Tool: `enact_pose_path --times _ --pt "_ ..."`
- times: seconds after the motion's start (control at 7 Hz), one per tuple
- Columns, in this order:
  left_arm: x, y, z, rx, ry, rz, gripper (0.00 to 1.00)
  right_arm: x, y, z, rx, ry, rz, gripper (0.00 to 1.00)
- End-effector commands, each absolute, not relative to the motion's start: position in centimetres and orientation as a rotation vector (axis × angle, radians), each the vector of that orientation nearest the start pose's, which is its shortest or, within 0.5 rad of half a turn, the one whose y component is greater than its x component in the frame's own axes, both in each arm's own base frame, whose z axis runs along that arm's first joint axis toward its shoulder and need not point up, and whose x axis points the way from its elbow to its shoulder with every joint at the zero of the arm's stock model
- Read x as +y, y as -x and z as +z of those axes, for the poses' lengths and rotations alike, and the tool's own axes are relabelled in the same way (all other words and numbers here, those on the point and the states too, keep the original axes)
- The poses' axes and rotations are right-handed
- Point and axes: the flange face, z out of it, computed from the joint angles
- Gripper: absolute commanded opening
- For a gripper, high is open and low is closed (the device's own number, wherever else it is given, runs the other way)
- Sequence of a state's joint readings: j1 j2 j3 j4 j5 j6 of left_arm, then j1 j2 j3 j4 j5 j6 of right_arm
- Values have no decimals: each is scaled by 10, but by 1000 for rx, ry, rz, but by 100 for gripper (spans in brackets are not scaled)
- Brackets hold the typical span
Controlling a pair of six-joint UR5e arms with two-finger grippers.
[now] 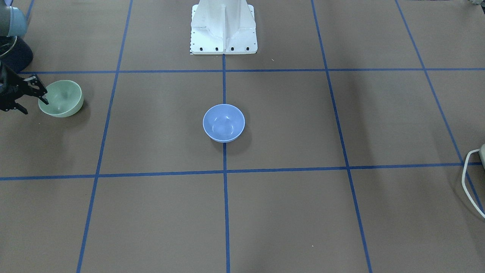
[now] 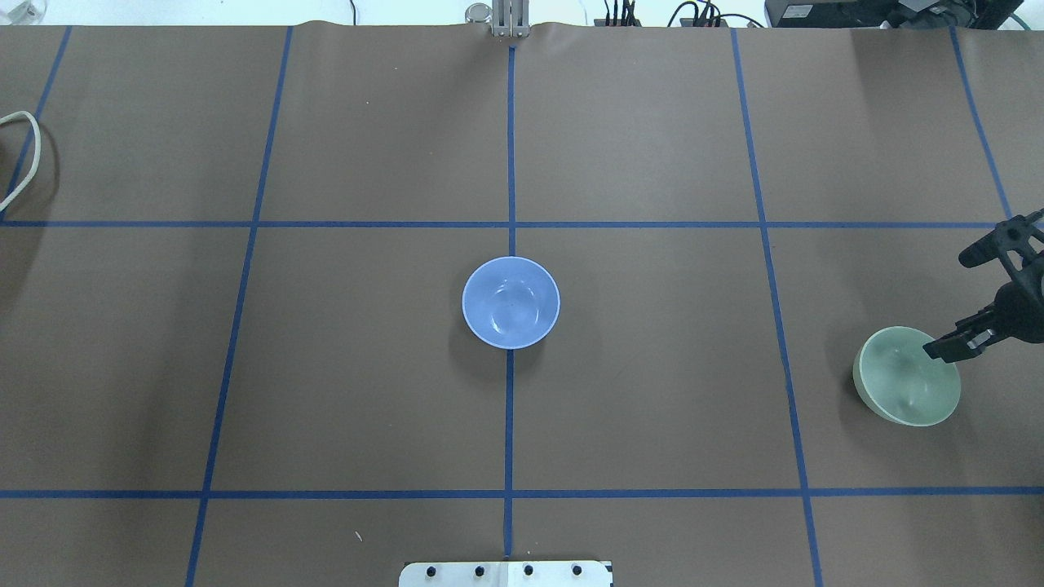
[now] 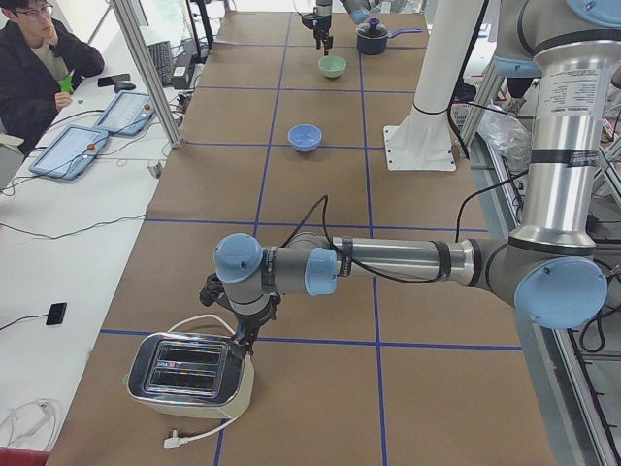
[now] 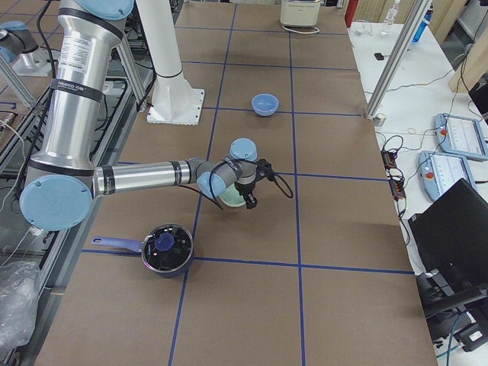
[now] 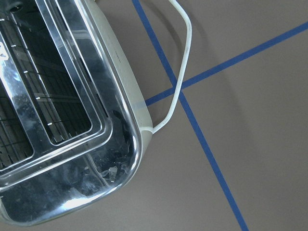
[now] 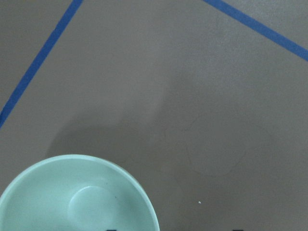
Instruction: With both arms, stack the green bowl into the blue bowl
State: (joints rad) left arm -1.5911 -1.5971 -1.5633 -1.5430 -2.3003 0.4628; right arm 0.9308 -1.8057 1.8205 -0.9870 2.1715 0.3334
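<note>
The green bowl [image 1: 62, 98] stands upright at the table's end on my right side; it also shows in the overhead view [image 2: 905, 387] and low in the right wrist view [image 6: 77, 197]. My right gripper [image 1: 35, 106] [image 2: 948, 305] is open at its rim, with one finger over the inside of the bowl and the other outside it. The blue bowl [image 1: 223, 123] [image 2: 510, 303] stands empty and upright at the table's centre, on the blue tape line. My left gripper [image 3: 238, 340] hangs over a toaster at the far left end; it is open.
A chrome toaster [image 3: 189, 379] [image 5: 62, 120] with a white cord [image 2: 24, 155] sits under the left arm. A dark pot with a lid [image 4: 168, 250] stands to the right of the green bowl, near the right arm. The white pedestal [image 1: 223, 26] is at the robot's edge. An operator [image 3: 39, 58] sits beside the table.
</note>
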Motion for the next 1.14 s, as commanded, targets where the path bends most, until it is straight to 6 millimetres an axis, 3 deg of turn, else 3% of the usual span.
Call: enact_pose_path --times 0.0,0.14,0.29,0.71,0.86,1.0 --pt "-495 77 660 722 -157 408 98 -365 191 614 -819 -260 -432 38" --pt "-491 76 663 725 -152 404 98 -362 188 616 -820 -256 -431 11" --pt "-489 77 664 724 -153 402 98 -362 189 614 -826 -256 -433 0" --pt "-489 76 665 725 -150 400 98 -363 194 599 -884 -245 -452 0" --pt "-489 76 665 725 -149 399 98 -369 187 583 -938 -236 -427 0" --pt "-489 76 665 726 -147 397 98 -388 189 558 -1009 -216 -364 0"
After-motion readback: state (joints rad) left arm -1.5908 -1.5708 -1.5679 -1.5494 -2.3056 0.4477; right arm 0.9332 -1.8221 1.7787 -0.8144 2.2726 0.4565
